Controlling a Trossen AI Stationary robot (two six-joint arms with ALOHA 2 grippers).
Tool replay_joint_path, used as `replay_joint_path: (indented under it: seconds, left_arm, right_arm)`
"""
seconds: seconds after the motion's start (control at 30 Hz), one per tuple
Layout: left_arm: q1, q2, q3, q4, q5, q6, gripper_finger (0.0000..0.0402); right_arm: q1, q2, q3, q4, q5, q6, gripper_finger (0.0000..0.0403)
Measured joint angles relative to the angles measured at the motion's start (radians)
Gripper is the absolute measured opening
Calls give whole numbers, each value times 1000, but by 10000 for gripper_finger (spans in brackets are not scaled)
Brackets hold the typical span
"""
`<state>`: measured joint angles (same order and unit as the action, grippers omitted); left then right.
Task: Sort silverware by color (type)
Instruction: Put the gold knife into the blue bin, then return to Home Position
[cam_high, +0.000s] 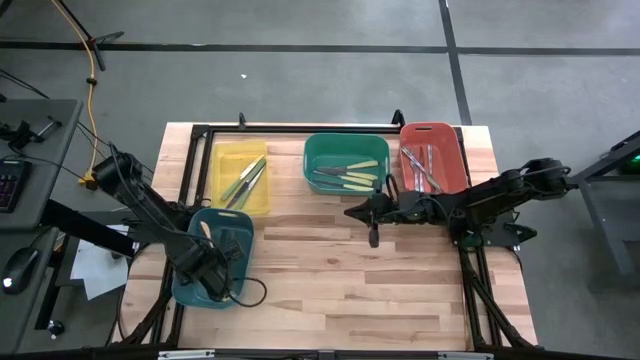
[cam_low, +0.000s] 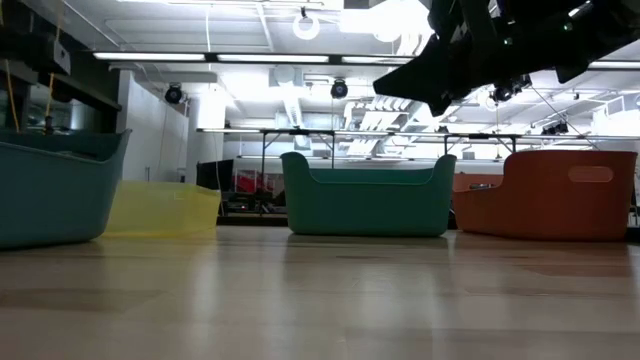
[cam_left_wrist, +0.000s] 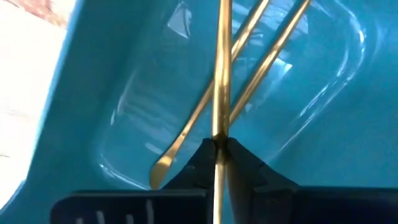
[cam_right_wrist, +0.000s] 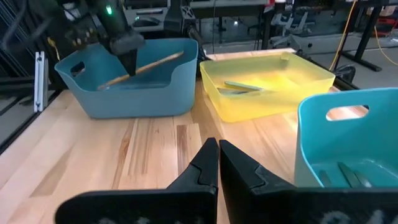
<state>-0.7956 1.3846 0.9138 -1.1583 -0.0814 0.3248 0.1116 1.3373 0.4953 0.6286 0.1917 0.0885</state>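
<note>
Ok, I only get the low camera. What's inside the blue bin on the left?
Observer: Two gold-coloured metal utensils lie on the floor of that blue bin.
Operator: Is an arm in there too?
Observer: Yes, the left gripper is inside it, shut on a third gold-coloured metal utensil.
Operator: And the other arm?
Observer: The right gripper is shut with nothing in it, above the bare table in front of the green bin.

Two dark, jointed arms, matte black throughout. Black cables looped along the links. Wedge-shaped black fingers on each pincer.
</note>
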Motion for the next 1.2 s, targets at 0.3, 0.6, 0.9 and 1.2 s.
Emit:
replay_joint_path:
  seconds: [0.3, 0.6, 0.9, 1.2]
  left_arm:
    - [0, 37, 0, 2, 0, -8, 24]
    - [3, 37, 0, 2, 0, -82, 44]
    - [3, 37, 0, 3, 0, -109, 77]
    - [3, 37, 0, -4, -2, -114, 112]
  right_arm:
    - [0, -2, 0, 40, 1, -17, 0]
    - [0, -2, 0, 40, 2, -17, 0]
    - [0, -2, 0, 40, 2, -17, 0]
    - [0, -3, 0, 40, 3, -18, 0]
